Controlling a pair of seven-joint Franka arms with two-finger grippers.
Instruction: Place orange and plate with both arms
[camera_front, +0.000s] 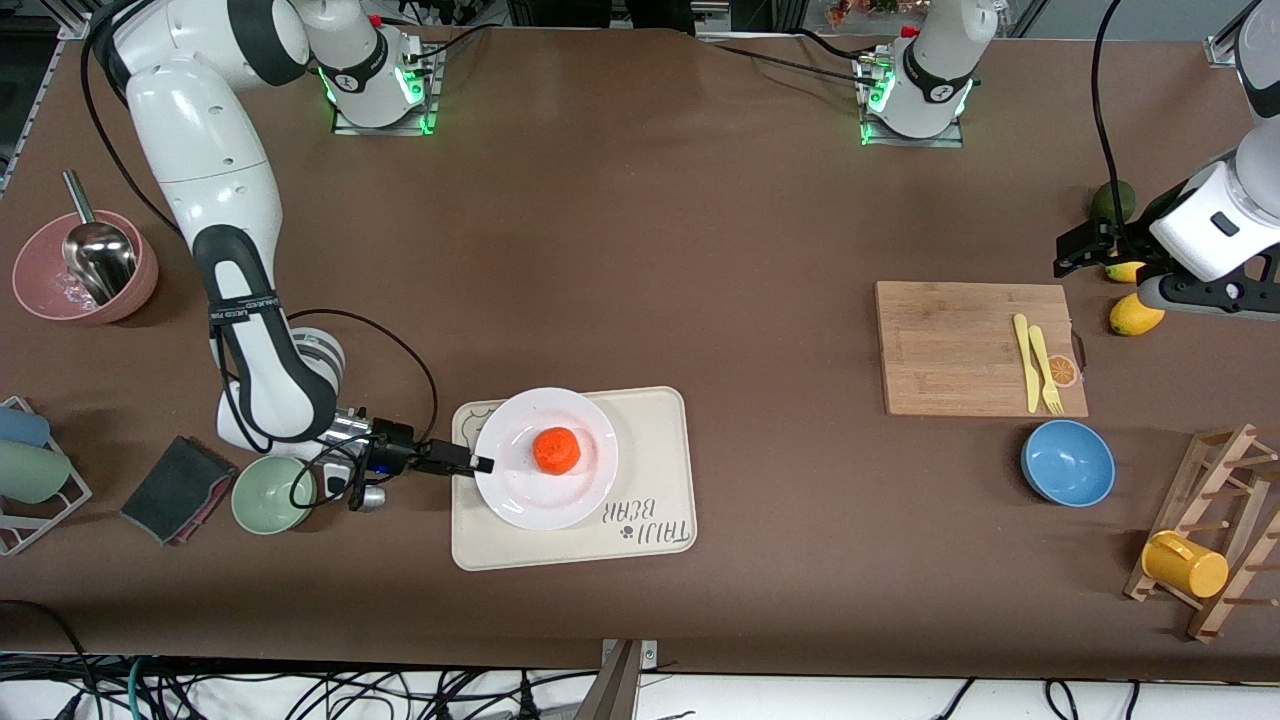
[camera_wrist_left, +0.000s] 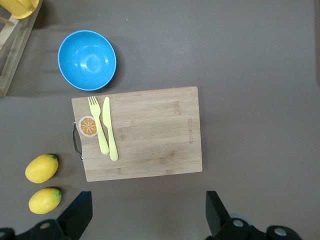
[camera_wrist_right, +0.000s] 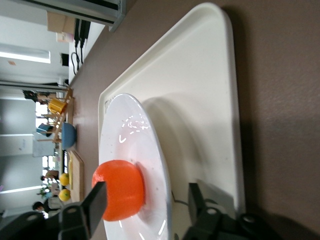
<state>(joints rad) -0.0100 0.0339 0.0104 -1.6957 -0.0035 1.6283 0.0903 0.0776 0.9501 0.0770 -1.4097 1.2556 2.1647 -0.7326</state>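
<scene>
The orange (camera_front: 556, 450) sits in the middle of the white plate (camera_front: 520, 495), which rests on the cream bear-print tray (camera_front: 650, 450). My right gripper (camera_front: 482, 464) is low at the plate's rim on the side toward the right arm's end. In the right wrist view the gripper (camera_wrist_right: 147, 192) is open: one finger is above the plate (camera_wrist_right: 132, 135) beside the orange (camera_wrist_right: 120, 190), the other below the rim over the tray (camera_wrist_right: 200, 100). My left gripper (camera_front: 1072, 252) waits open and empty in the air at the left arm's end; it is also open in the left wrist view (camera_wrist_left: 147, 200).
A wooden cutting board (camera_front: 975, 345) carries a yellow fork and knife. A blue bowl (camera_front: 1068, 462), two lemons (camera_front: 1135, 318), a dark green fruit (camera_front: 1112, 200) and a rack with a yellow mug (camera_front: 1185, 565) are near it. A green bowl (camera_front: 272, 493) sits beside the right wrist.
</scene>
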